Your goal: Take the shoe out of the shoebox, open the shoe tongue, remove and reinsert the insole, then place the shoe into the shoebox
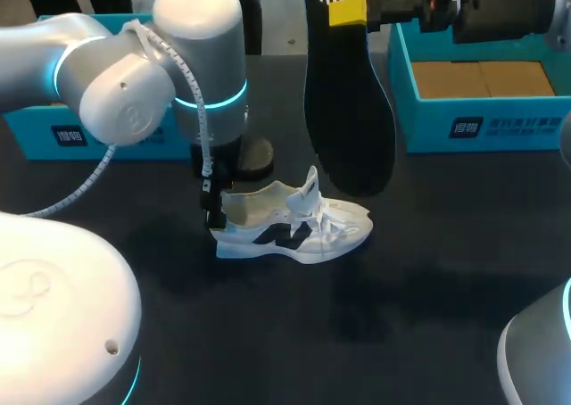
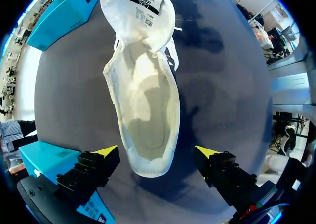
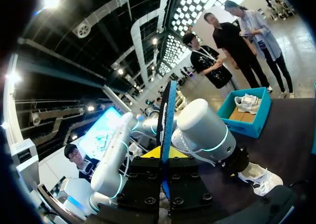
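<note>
On the dark table (image 1: pixel 446 280) in head view, the white sneaker (image 1: pixel 294 227) sits on its sole, long axis left-right, toe right. The right gripper (image 1: pixel 350 11) clamps the black insole (image 1: pixel 346 111), which hangs vertical above the shoe. Left wrist: the left gripper (image 2: pixel 157 150) is spread wide, its fingers either side of the heel, toe pointing away, tongue (image 2: pixel 140 7) folded back. Right wrist: insole edge-on, pinched between the fingers.

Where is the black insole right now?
In the head view the insole hangs in the air, held by the right gripper, just above and behind the white shoe on the table.
</note>
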Robot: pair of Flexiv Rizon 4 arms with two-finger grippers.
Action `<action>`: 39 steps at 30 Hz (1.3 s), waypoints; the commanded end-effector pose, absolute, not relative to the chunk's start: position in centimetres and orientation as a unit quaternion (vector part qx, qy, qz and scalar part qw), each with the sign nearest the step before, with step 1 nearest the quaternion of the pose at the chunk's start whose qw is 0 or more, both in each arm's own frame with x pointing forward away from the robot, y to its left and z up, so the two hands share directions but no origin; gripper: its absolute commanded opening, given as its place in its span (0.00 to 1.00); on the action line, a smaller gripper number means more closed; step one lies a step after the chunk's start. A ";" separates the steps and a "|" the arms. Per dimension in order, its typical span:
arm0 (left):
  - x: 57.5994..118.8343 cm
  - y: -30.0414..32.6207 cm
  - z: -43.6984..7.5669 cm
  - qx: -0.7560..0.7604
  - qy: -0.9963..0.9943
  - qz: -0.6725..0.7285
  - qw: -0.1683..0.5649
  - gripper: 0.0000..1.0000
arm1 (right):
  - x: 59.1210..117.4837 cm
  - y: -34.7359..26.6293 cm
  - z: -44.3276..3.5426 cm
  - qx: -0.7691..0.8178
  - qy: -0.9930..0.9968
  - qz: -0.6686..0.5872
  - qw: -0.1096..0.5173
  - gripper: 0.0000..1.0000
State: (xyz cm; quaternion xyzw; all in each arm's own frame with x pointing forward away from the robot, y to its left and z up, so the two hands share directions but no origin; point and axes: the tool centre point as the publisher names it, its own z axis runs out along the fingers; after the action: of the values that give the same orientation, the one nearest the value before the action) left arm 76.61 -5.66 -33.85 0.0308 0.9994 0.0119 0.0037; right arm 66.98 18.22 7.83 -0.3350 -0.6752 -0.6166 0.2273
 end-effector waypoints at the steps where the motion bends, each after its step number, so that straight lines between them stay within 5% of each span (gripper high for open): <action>1: 76.5 -5.5 -33.7 0.031 0.999 0.011 0.005 1.00 | 67.2 18.6 7.8 -0.335 -0.676 -0.616 0.227 0.00; 17: 79.3 -8.5 -31.9 0.028 0.999 -0.036 0.007 1.00 | 67.2 18.6 7.8 -0.335 -0.676 -0.616 0.227 0.00; 39: 82.3 -14.0 -37.8 0.024 0.998 -0.045 -0.023 1.00 | 67.2 18.6 7.8 -0.335 -0.676 -0.616 0.227 0.00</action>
State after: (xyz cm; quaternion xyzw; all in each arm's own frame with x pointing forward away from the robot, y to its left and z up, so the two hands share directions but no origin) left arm 81.97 -13.56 -36.96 0.0226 0.9985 -0.0451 -0.0189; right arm 66.98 18.22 7.83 -0.3350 -0.6751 -0.6167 0.2273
